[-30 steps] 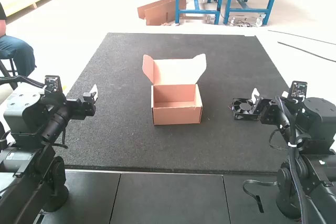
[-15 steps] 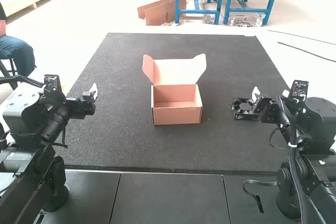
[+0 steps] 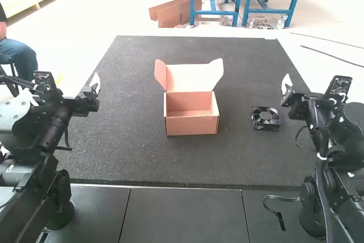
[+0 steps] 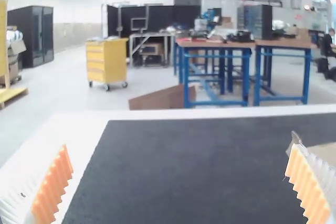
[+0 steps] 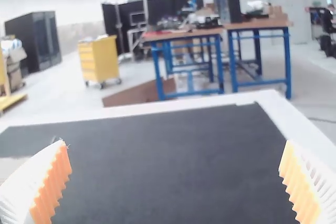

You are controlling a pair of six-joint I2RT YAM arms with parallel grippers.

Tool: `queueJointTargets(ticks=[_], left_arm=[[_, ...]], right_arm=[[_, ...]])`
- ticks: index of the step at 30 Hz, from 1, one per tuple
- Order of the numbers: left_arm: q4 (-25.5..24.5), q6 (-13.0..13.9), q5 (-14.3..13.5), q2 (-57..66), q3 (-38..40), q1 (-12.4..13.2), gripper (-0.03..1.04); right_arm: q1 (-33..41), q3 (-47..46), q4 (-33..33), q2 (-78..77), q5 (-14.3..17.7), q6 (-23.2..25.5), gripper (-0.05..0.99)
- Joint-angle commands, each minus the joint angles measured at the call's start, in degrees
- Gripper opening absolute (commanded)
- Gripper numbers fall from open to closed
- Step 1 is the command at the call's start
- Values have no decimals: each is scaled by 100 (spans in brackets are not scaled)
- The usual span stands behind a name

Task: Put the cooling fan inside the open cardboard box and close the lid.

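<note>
- My right gripper hangs above the right edge of the black mat. Its fingers are spread wide and hold nothing. In its wrist view the orange pads stand far apart with bare mat between them.
- My left gripper is likewise open and empty, held high at the mat's left side, well apart from the task's things.
- The cooling fan lies flat on the mat to the right of the cardboard box, near it but not touching. It sits closest to my right gripper, so that arm looks the natural one to fetch it.
- The box sits mid-mat with its lid standing up at the back, which leaves the mouth free for a drop from above.
- The fan is not yet boxed and the lid is up, so I judge the task barely begun.
</note>
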Motion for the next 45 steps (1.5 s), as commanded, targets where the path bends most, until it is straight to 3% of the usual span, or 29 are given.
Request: queueJointTargets(ticks=[1, 10, 18, 20, 21, 24, 27, 29, 32, 38, 45], left_arm=[[25, 36, -21, 398, 617, 22, 96], [-89, 36, -118, 2120, 1830, 22, 96], [-1750, 18, -109, 3316, 3456, 13, 96], [-2208, 9, -347, 3606, 3852, 39, 96], [-2427, 9, -426, 3729, 4036, 57, 96], [-3139, 18, -443, 4010, 4546, 22, 97], [-3702, 27, -575, 4168, 4792, 22, 97], [-3965, 36, -804, 4221, 4819, 22, 97], [-4185, 62, -804, 4212, 4827, 4, 97], [-4545, 71, -777, 4238, 4819, -75, 97], [-4589, 71, -742, 4256, 4827, -427, 97]], right_arm=[[-69, 598, 77, 497, 134, 15, 91], [-69, 2145, -626, 2351, 459, 77, 91], [-78, 4500, -3237, 4417, 521, 472, 91], [-78, 4940, -3799, 4786, 486, 446, 91], [-69, 5160, -4036, 4935, 248, 385, 91], [-78, 5625, -4186, 5006, 187, 736, 91], [-60, 5924, -4195, 5067, 187, 727, 90], [-86, 6109, -4740, 5427, 178, 472, 90], [-104, 6311, -5495, 5858, 178, 305, 90], [-297, 6320, -6225, 6324, 99, -187, 90], [-895, 6074, -6541, 6869, -288, -723, 90]])
